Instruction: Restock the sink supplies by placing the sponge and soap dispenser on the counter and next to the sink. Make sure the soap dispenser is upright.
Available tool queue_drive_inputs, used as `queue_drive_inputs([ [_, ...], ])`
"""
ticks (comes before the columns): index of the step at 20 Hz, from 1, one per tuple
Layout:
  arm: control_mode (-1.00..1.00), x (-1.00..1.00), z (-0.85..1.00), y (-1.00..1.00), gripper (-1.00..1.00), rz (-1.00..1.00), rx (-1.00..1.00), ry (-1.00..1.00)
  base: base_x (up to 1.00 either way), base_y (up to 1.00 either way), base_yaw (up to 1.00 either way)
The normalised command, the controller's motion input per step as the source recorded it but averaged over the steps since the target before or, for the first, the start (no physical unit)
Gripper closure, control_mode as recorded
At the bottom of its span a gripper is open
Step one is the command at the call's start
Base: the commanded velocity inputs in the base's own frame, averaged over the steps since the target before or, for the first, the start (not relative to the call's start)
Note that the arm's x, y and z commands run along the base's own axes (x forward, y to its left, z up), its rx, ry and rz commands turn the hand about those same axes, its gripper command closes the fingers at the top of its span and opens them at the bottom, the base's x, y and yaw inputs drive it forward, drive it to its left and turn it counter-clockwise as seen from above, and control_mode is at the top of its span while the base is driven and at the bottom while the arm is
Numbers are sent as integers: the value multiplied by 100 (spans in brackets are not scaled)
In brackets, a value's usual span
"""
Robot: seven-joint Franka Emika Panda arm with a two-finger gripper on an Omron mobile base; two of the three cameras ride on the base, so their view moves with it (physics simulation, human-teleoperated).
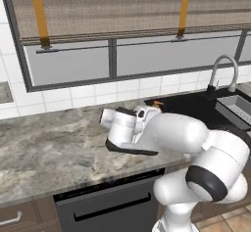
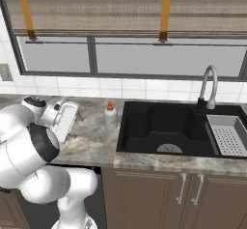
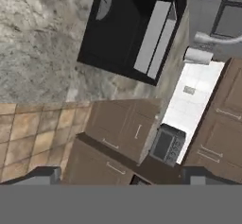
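Under the gripper's end of the arm runs the long grey-brown marbled stone bench (image 2: pixel 91 143), over dark brown cabinets (image 2: pixel 188 194). The white Franka arm (image 1: pixel 196 148) is folded low over the bench, wrist pointing toward the sink.

Beyond the gripper, toward the faucet side: dark recessed sink basin (image 2: pixel 164 126) set into the bench, tall arched silver faucet (image 2: pixel 208 85) behind it, grey rack insert (image 2: pixel 227 135) in its far end. In the hand view the sink sits rolled at the top, with the rack as a pale strip in it.

Between the gripper and the sink: small white cylindrical soap dispenser (image 2: pixel 111 117) with orange pump nozzle, upright on the bench, just beside the basin's near edge. Nothing touches it. In the left base view just its orange tip (image 1: pixel 157 103) pokes out behind the wrist.

Gripper (image 3: pixel 121 173): the two dark fingertips (image 3: pixel 45 175) stand far apart at the bottom of the hand view, nothing between them, fully spread. It looks out past the bench edge at tan floor tiles (image 3: pixel 28 133) and brown cabinet fronts.

Sponge: can't make it out.
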Motion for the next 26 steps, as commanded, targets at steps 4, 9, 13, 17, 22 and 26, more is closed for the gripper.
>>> queue_drive_inputs([
  [4, -100, -8, 0, 0, -100, 30, 76, -27, 0, 0, 0],
  [9, -100, -11, -1, 0, -100, 28, 69, -27, 0, 0, 0],
  [13, -100, -40, 0, 0, -100, 7, 62, -20, 0, 0, 0],
  [17, -100, -48, 0, 0, -100, 0, 44, -4, 0, 0, 0],
  [22, -100, -19, -6, 0, -100, 0, 11, 2, 0, 0, 0],
  [26, -100, 3, -4, 0, -100, 0, 0, 3, 0, 0, 0],
])
